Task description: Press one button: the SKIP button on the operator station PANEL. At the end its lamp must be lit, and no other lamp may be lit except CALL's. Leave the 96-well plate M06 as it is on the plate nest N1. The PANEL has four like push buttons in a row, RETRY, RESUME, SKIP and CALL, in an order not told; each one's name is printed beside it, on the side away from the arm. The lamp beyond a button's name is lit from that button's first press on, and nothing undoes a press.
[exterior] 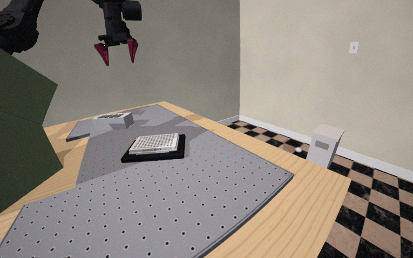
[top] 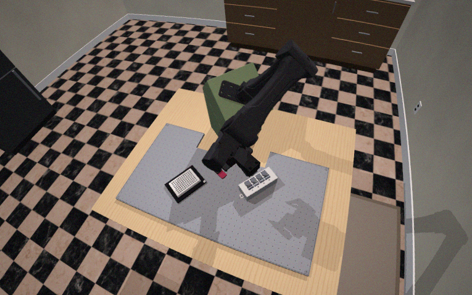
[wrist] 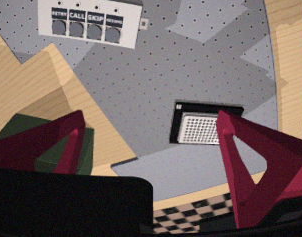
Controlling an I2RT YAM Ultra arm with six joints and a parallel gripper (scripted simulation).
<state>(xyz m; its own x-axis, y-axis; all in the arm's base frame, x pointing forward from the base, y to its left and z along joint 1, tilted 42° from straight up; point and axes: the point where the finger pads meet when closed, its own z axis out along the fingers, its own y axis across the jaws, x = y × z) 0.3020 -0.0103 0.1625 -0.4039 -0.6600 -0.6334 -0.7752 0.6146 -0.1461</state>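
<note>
PANEL (wrist: 89, 20) button labels are mostly readable.

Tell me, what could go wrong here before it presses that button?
The four buttons on the panel sit close together and look alike, so the wide-open gripper, high above the board, could press the wrong one, or two at once; the labels are mostly readable. The well plate on its black nest lies nearby, so a low sweep might nudge it.

Lay on the bench (top: 340, 153): PANEL (top: 258, 182) and, well apart, plate M06 (top: 183, 181) on nest N1 (top: 170, 190). Hung high above both: hand (exterior: 117, 52).
</note>
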